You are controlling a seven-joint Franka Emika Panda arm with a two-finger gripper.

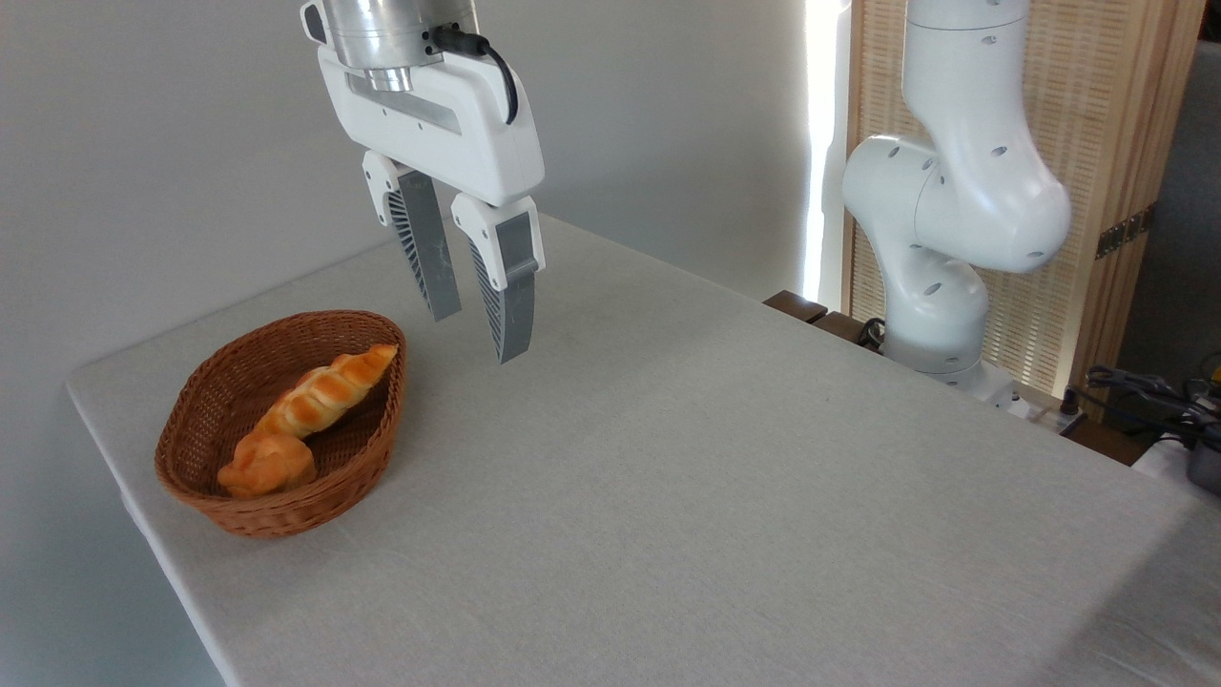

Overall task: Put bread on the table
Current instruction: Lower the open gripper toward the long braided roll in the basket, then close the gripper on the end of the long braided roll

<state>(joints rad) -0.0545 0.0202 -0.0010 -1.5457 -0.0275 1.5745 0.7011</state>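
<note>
The bread (pixel 326 389), a long braided golden-orange loaf, lies aslant inside a brown wicker basket (pixel 205 401) at the left of the table (pixel 687 496), which is covered in light grey-beige cloth. One end of the loaf rests near the basket's far rim. My gripper (pixel 479 334) hangs in the air to the right of the basket and above the cloth. Its two grey fingers (pixel 510 296) are spread apart and hold nothing. It touches neither the bread nor the basket.
A small lumpy orange bun (pixel 267 465) sits in the basket's near end, against the loaf. The arm's white base (pixel 940 239) stands beyond the table's far right edge. Cables and dark gear (pixel 1159 396) lie at the right.
</note>
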